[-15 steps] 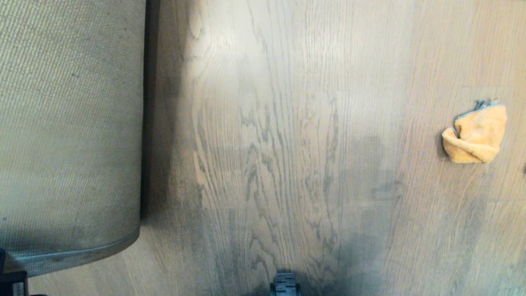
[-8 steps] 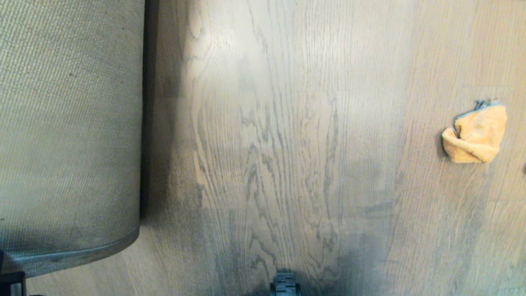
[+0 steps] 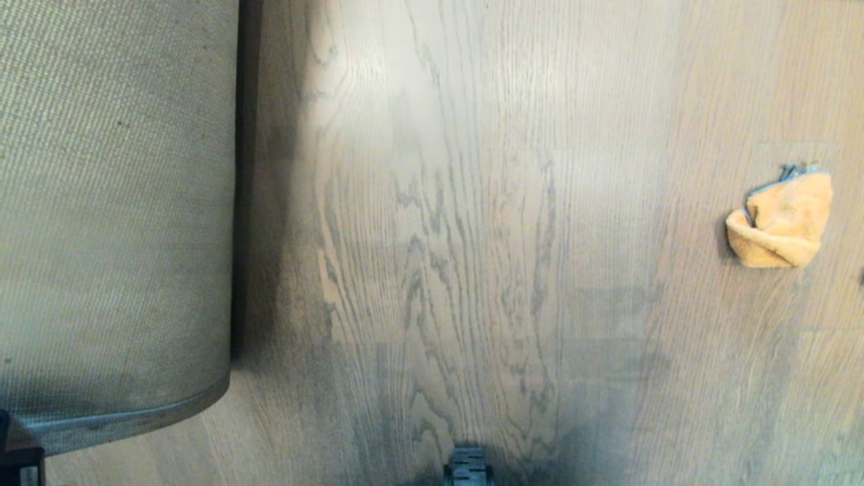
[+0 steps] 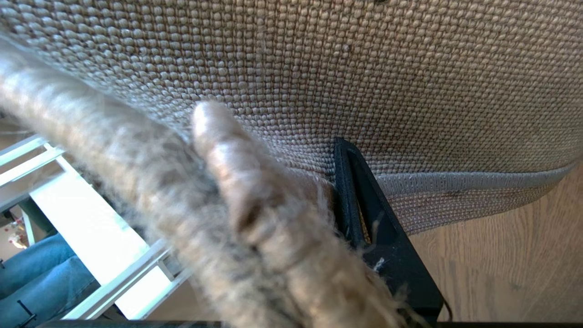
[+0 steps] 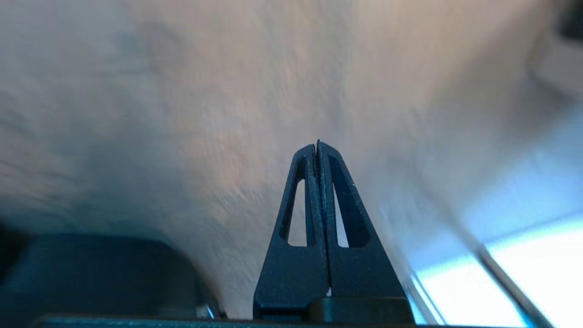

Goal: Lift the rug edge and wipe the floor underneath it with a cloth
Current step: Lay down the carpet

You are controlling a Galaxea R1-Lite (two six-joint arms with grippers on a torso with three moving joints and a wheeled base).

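The rug edge [image 3: 135, 413] is lifted off the floor [image 3: 472, 236] on the left, its beige woven backing [image 3: 115, 202] turned up towards me. In the left wrist view my left gripper [image 4: 334, 173] is shut on the rug edge [image 4: 469, 180] at its grey hem. One black finger [image 4: 369, 223] lies against the backing and the other is hidden by the fuzzy pile. The orange cloth [image 3: 779, 219] lies crumpled on the floor at the far right, touched by nothing. My right gripper [image 5: 317, 146] is shut and empty above bare floor, outside the head view.
A dark part of the robot [image 3: 467, 471] shows at the bottom middle and another [image 3: 20, 462] at the bottom left corner. Beyond the rug, the left wrist view shows a white frame [image 4: 91, 228] and a person's blue trouser leg [image 4: 32, 273].
The grey shadow on the floor at lower centre-right has slid towards the bottom edge and faded. The rug edge and the cloth have stayed where they were.
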